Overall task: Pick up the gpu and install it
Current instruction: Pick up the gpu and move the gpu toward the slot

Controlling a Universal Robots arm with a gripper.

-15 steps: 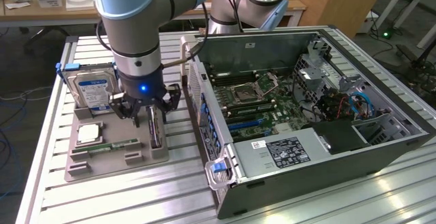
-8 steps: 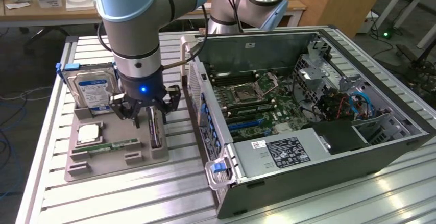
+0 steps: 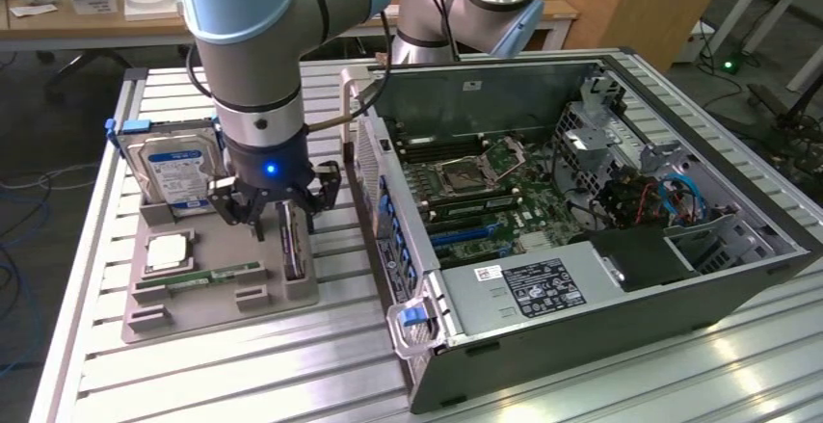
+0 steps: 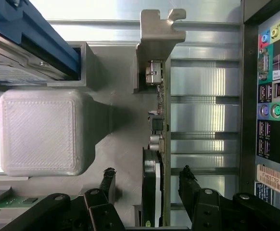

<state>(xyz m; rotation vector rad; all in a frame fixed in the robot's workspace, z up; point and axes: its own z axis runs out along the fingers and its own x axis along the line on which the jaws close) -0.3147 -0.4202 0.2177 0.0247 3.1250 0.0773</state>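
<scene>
The gpu (image 3: 293, 247) stands on edge in a slot of the grey parts tray (image 3: 219, 309), a thin dark card. In the wrist view the gpu (image 4: 160, 101) appears edge-on, its silver-grey bracket (image 4: 154, 43) at the far end. My gripper (image 3: 285, 219) hangs directly over the card, open. Seen from the wrist, the gripper (image 4: 148, 180) straddles the card, one black finger (image 4: 107, 185) on each side with a gap between each finger and the card. Nothing is held.
An open computer case (image 3: 579, 278) lies on the exterior view's right, motherboard (image 3: 495, 192) exposed, its rear port panel (image 4: 270, 96) close beside the tray. The tray also holds a hard drive (image 3: 173, 172), a processor (image 3: 168, 250) and a green memory stick (image 3: 212, 276).
</scene>
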